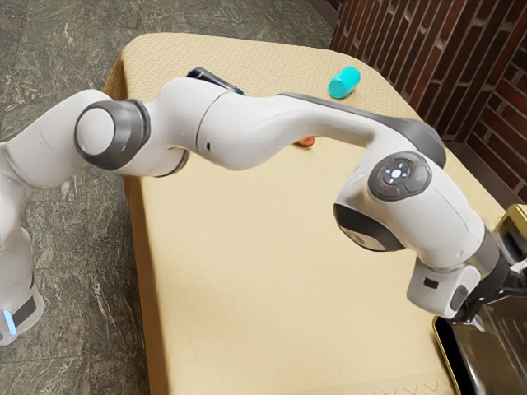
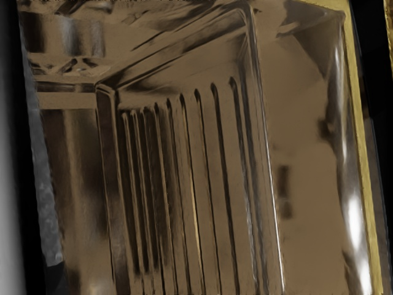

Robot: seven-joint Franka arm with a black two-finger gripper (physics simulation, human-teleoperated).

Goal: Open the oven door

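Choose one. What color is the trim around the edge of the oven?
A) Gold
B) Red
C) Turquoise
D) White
A: the trim along the edge of the oven is gold in both the exterior view and the wrist view.

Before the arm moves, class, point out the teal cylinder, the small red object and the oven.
Teal cylinder [image 1: 345, 82]: exterior view, its curved side.
Small red object [image 1: 305, 142]: exterior view, its uncovered part.
Oven [image 2: 363, 153]: wrist view, its gold-coloured edge.

Glossy metal-look oven [image 2: 301, 123], matt textured tbl. cover [image 1: 272, 280]
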